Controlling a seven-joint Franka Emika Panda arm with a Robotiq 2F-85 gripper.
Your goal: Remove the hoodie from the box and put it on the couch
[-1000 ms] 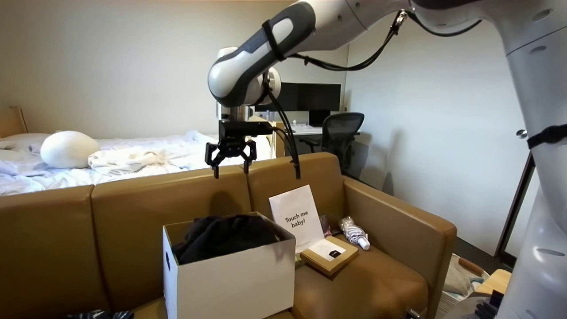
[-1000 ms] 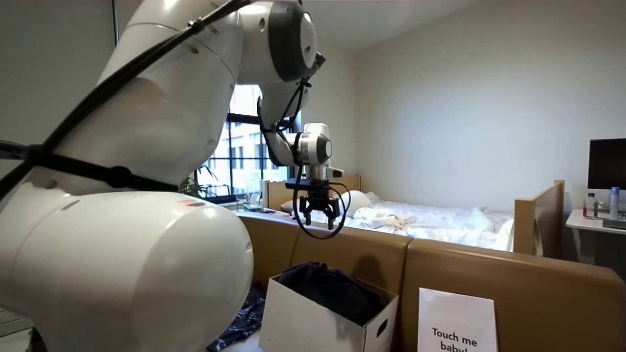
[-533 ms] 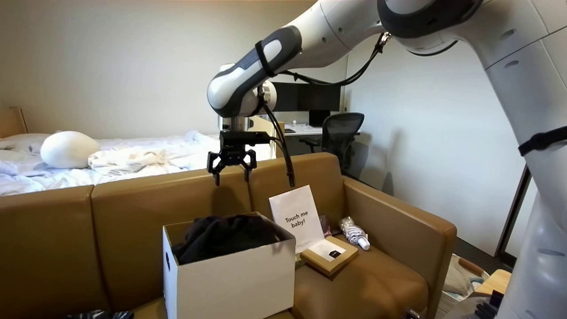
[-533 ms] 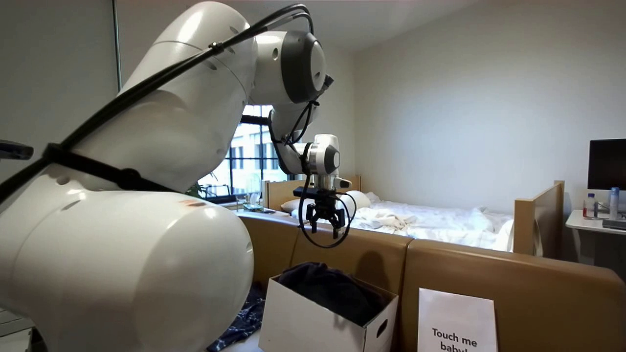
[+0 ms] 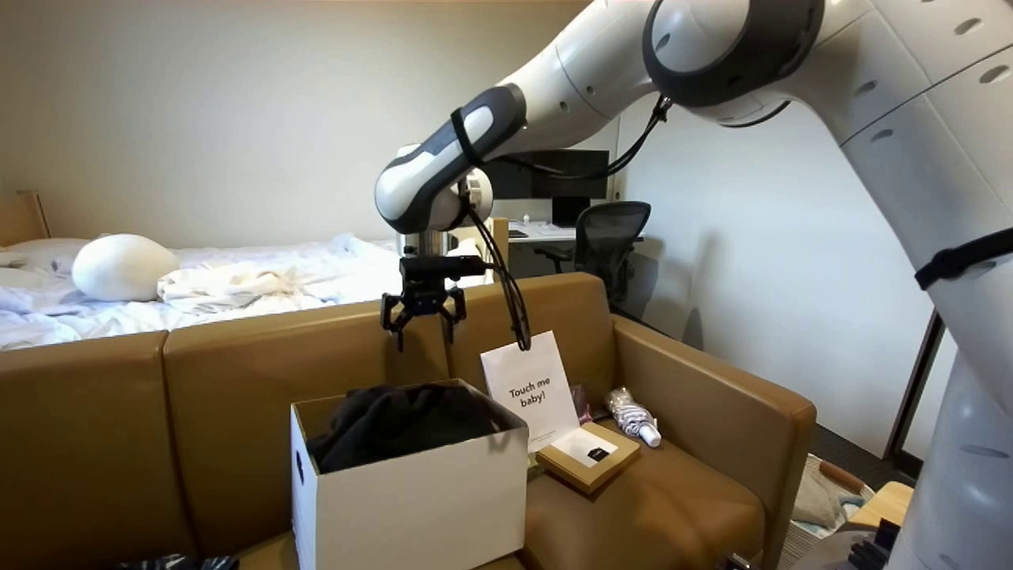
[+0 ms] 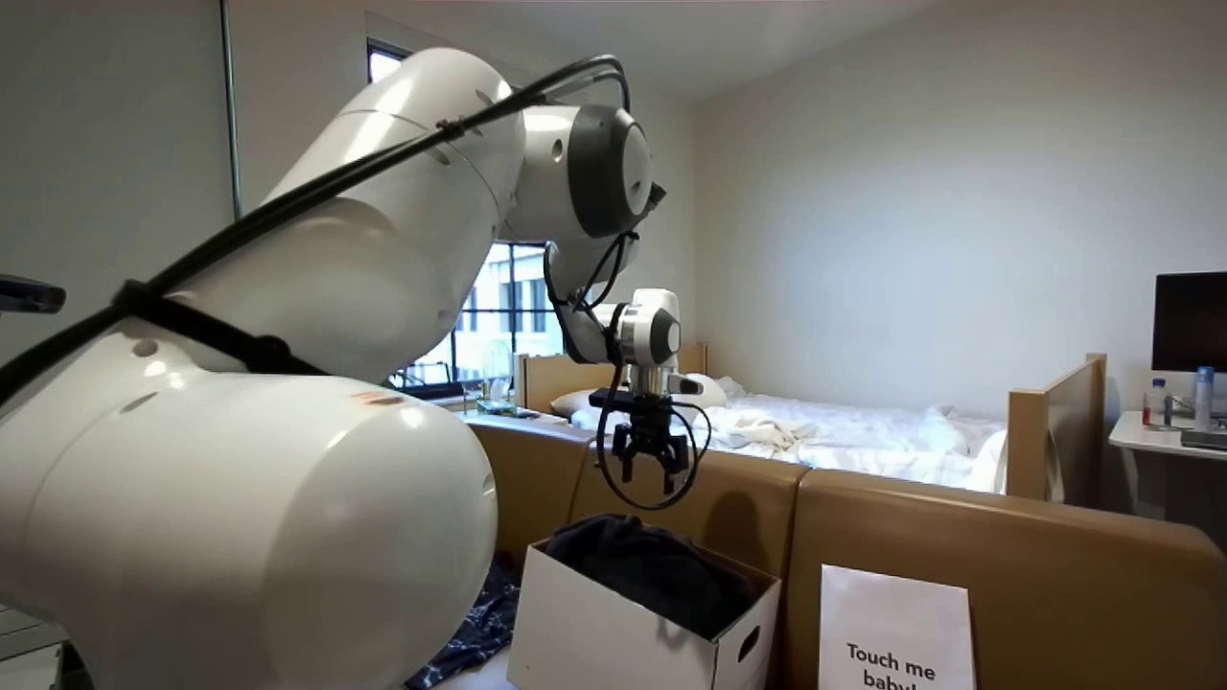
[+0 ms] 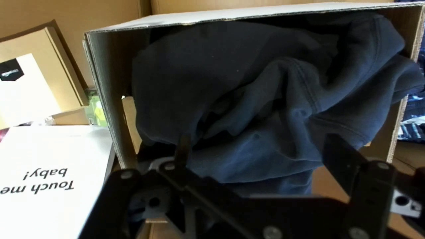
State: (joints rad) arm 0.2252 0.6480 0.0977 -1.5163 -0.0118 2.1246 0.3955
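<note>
The black hoodie point(image 5: 404, 427) lies bunched inside the white box point(image 5: 419, 507), its top mounding up to the rim. Both also show in an exterior view, hoodie point(image 6: 652, 573) and box point(image 6: 613, 628). The box stands on the brown leather couch point(image 5: 253, 372), close to its backrest. My gripper point(image 5: 425, 342) hangs fingers down, open and empty, above the box towards the backrest; it also shows in an exterior view point(image 6: 648, 484). In the wrist view the hoodie point(image 7: 252, 99) fills most of the box, with the spread fingers point(image 7: 258, 141) over its near part, apart from it.
A white "Touch me baby!" sign point(image 5: 532, 388) leans on the backrest right beside the box. A tan flat box point(image 5: 589, 457) and a folded umbrella point(image 5: 633, 416) lie on the seat. A dark patterned cloth point(image 6: 479, 628) lies on the box's other side. A bed point(image 5: 237, 277) stands behind.
My gripper has come down towards the box and shifted slightly to the right in both exterior views, staying open. The hoodie and the box have not moved.
</note>
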